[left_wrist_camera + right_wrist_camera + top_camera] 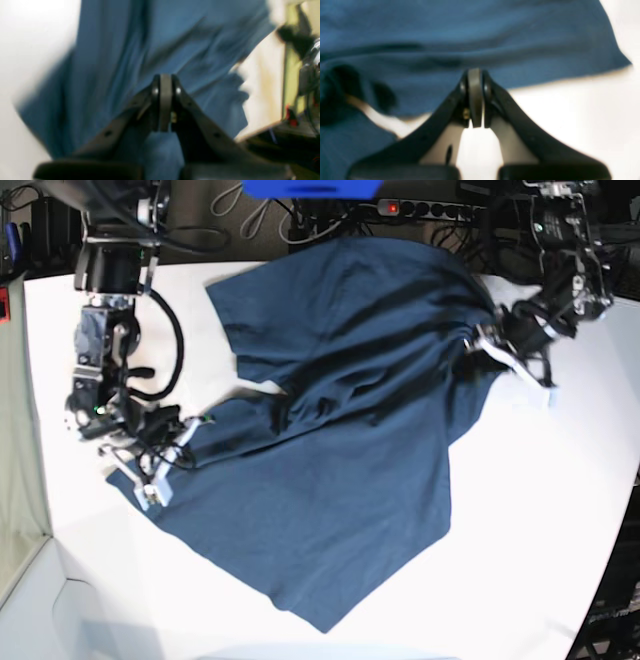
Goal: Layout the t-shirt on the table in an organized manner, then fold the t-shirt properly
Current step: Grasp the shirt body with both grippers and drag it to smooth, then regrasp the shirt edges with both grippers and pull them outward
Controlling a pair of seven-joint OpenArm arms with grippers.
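Observation:
The dark blue t-shirt [340, 430] lies mostly spread on the white table [540, 530], with tension wrinkles running diagonally across it. My left gripper [482, 340] is at the shirt's far right edge, shut and empty above the cloth. In the left wrist view its closed tips [165, 77] are seen against the blue t-shirt [175, 37]. My right gripper [195, 430] is at the shirt's left edge, near a sleeve, and is also shut and empty above the cloth. In the right wrist view its tips [475, 71] are seen against the t-shirt's [470, 30] hem over the table [570, 112].
A power strip [430, 208] and cables lie behind the table's far edge, beside a blue object [310, 188]. The table's curved edge [610, 560] runs down the right side. A pale floor strip [25, 560] shows at the lower left.

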